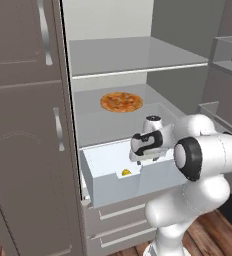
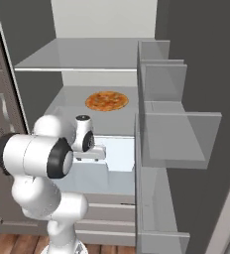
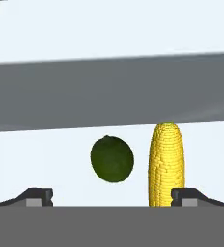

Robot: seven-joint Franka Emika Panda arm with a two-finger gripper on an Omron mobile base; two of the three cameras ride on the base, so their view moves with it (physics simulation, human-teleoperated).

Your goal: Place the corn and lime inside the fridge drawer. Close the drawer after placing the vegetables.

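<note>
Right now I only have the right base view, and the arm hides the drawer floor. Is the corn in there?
Observer: Yes. In the hand view the corn rests on the pale floor of the fridge drawer.
Operator: And the lime?
Observer: The lime sits beside the corn, with a clear gap between them.
Operator: Are the jaws holding either one?
Observer: No. The jaws stand wide open, with nothing gripped between their tips.
</note>
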